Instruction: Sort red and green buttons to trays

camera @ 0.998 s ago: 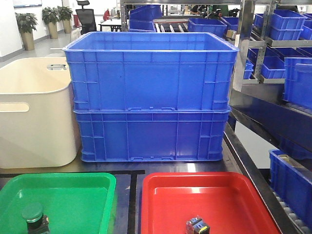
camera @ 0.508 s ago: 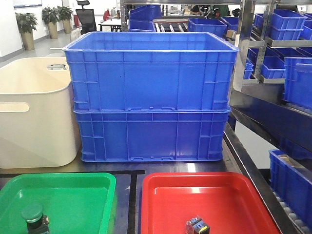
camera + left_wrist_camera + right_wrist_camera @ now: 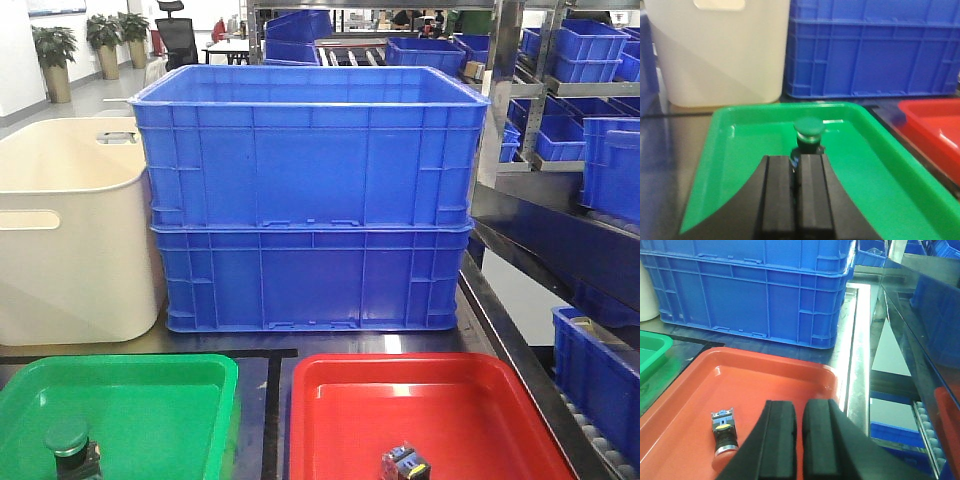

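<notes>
Green button [image 3: 808, 131] stands upright in the green tray [image 3: 730, 150], just beyond the left gripper [image 3: 796, 192], whose fingers are pressed together, empty. Right gripper [image 3: 799, 440] is nearly closed, empty; red button [image 3: 723, 435] lies left of its fingers in the red tray [image 3: 790, 385].

two stacked blue crates [image 3: 308, 200] and a cream tub [image 3: 70, 230] stand on the dark desk [image 3: 300, 343], with racks of blue bins [image 3: 585, 90] at right and potted plants [image 3: 55, 55] far behind.

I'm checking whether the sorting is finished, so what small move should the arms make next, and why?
Probably just lift both arms clear. The green button already stands in the green tray, the red button lies in the red tray, and both grippers look shut and empty.
</notes>
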`<state>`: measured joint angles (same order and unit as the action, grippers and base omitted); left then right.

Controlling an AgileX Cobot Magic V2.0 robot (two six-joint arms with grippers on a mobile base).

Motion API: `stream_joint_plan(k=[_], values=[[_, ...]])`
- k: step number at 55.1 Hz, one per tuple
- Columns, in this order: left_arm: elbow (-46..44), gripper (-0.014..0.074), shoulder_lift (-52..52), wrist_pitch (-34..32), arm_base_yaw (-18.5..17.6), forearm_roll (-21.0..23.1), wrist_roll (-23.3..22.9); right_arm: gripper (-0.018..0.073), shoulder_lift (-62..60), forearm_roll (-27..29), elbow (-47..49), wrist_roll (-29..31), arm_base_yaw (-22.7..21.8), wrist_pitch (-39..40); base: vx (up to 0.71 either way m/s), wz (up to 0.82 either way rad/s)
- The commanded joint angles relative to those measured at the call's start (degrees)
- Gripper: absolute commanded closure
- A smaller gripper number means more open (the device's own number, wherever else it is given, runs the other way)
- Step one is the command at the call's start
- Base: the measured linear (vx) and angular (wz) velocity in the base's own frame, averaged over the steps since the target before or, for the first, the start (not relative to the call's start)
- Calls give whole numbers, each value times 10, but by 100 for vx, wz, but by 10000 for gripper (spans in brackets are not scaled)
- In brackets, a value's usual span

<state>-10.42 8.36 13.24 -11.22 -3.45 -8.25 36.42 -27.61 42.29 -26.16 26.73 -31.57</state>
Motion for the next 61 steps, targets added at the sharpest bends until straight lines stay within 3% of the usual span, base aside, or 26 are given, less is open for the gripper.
stream_joint_plan(k=[1, 9, 13, 26, 61], values=[[28, 604, -22, -77, -3, 40, 27, 405, 0, -13, 18, 5, 0, 38, 0, 0], [112, 604, -66, -146, -1, 39, 18, 405, 0, -13, 18, 5, 0, 38, 0, 0], [107, 604, -91, -100, 12, 38, 20, 405, 0, -13, 18, 5, 0, 37, 0, 0], [109, 604, -99, -101, 88, 39, 18, 405, 0, -13, 18, 5, 0, 36, 0, 0], [109, 603, -98, -100, 90, 39, 18, 405, 0, -13, 18, 5, 0, 36, 0, 0]])
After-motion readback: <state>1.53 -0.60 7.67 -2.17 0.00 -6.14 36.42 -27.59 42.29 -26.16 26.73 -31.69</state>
